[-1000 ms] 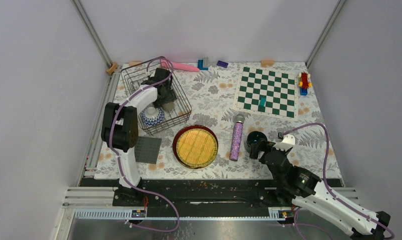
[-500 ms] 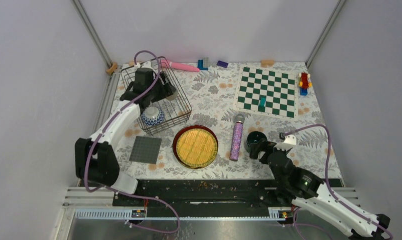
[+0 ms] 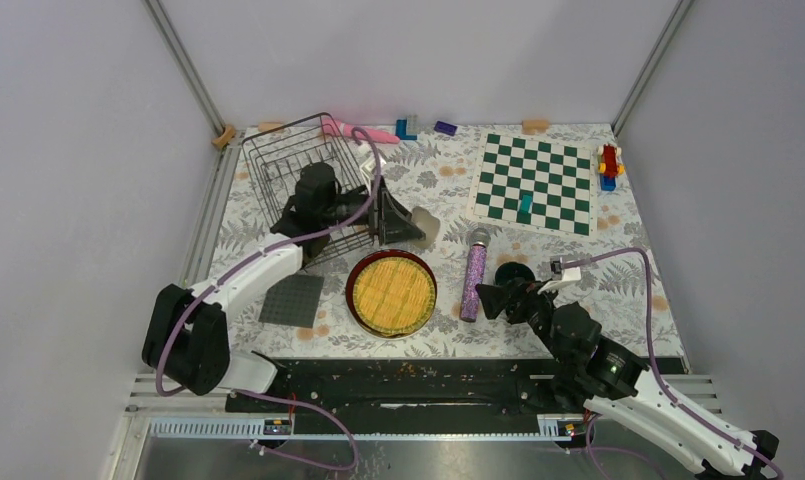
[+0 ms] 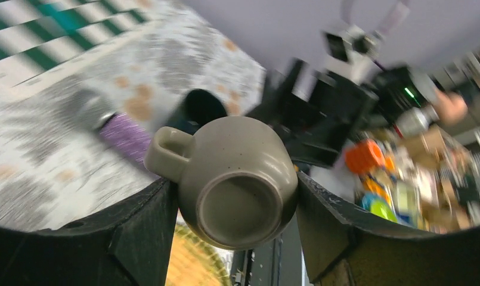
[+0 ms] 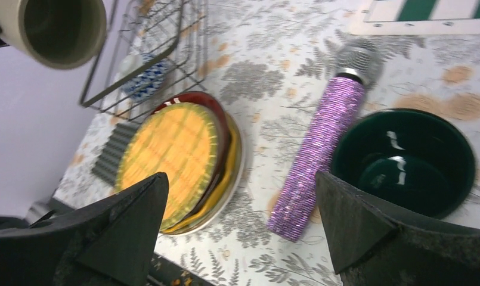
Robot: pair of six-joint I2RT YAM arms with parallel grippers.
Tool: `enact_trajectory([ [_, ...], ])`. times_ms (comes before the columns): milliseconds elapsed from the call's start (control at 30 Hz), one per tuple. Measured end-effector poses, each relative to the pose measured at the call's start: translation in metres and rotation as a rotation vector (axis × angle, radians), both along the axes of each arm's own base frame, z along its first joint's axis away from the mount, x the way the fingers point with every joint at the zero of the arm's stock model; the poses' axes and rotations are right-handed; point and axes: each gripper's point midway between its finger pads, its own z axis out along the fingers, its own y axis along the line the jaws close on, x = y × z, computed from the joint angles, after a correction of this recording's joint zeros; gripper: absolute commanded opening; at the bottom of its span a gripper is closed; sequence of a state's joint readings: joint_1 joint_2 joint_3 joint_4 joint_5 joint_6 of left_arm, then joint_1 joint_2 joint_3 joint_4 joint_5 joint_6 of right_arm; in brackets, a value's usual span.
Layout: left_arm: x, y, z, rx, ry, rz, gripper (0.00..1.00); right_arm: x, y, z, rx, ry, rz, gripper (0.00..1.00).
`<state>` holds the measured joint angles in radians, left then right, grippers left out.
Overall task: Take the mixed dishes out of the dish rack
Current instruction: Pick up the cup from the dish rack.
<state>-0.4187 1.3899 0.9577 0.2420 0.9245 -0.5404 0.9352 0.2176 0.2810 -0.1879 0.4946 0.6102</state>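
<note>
- Top external view: the left gripper (image 3: 396, 222) is clamped on the small greyish cup (image 3: 425, 226).
  - It holds the cup clear of the dish rack (image 3: 308, 170), just off the rack's right side.
  - The cup hangs over the floral cloth (image 3: 438, 190), just beyond the far rim of the yellow woven-look plate (image 3: 393, 293).
  - The right gripper (image 3: 490, 297) sits near the dark teal mug (image 3: 515, 272), jaws spread, nothing between them.
  - The purple glitter cylinder (image 3: 474, 280) lies between the plate and the mug.
- Left wrist view: the cup (image 4: 237, 179) is pinched across its body between the two fingers (image 4: 145, 238).
  - The cup lies on its side. Its base faces the camera, its handle points upper left and its mouth points away toward the right arm.
  - Its long axis runs straight out from the gripper, roughly level rather than upright.
  - Judgement: setting it down on its base needs a wrist turn first. Bare cloth lies ahead and left of it.
- Right wrist view: the right gripper (image 5: 240, 179) is wide open and empty.
  - The cup's (image 5: 58, 27) mouth faces this camera from the upper left, well apart from these fingers.
  - The blue-white patterned bowl (image 5: 143, 74) shows through the rack wires, so it is not yet unloaded.
  - Judgement: the bowl is nearer the left arm, which is occupied with the cup.
</note>
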Motion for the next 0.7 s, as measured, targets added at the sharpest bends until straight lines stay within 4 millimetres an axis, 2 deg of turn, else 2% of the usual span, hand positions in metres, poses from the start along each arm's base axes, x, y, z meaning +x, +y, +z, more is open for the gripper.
enact_trajectory([
  [67, -0.031, -0.017, 0.012, -0.05, -0.085, -0.163, 0.0, -0.003, 0.009, 0.008, 0.023, -0.021, 0.053, 1.0],
  [167, -0.066, -0.028, 0.02, -0.111, -0.195, -0.333, 0.0, -0.008, 0.025, 0.025, 0.083, -0.073, 0.132, 0.99],
  [367, -0.12, -0.021, 0.001, -0.206, -0.36, -0.535, 0.0, -0.019, 0.046, 0.063, 0.25, -0.202, 0.257, 0.94],
  [467, -0.137, -0.013, -0.003, -0.232, -0.428, -0.6, 0.0, -0.027, 0.053, 0.084, 0.332, -0.245, 0.309, 0.9],
  [567, -0.144, -0.01, 0.005, -0.253, -0.501, -0.637, 0.0, -0.035, 0.062, 0.101, 0.399, -0.27, 0.371, 0.86],
  [700, -0.15, -0.01, 0.014, -0.267, -0.555, -0.682, 0.0, -0.04, 0.078, 0.103, 0.429, -0.247, 0.442, 0.81],
])
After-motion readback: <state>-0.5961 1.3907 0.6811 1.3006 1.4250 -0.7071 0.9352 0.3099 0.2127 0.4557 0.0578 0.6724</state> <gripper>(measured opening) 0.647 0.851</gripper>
